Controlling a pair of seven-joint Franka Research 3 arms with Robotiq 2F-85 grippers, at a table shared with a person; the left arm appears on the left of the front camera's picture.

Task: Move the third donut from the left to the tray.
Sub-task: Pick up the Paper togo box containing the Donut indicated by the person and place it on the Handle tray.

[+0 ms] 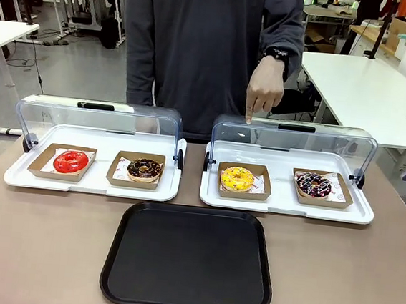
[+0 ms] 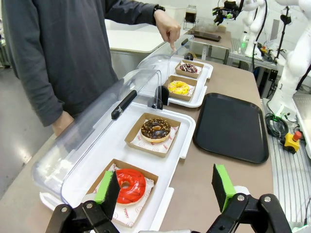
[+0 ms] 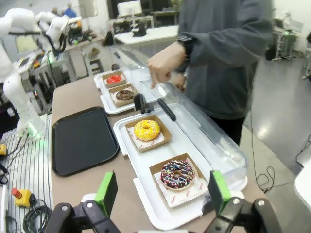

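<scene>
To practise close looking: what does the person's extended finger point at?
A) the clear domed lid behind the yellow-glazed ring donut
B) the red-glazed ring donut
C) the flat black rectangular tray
A: the person's hand points down, fingertip at the top edge of the clear domed lid behind the yellow-glazed ring donut.

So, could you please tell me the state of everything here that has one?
Left lid: open, tipped back.
Right lid: open, tipped back.
Yellow donut: uncovered, in its cardboard holder.
Black tray: flat on the table.
Person's hand: pointing down at the right lid.
Left gripper: open.
Right gripper: open.
</scene>
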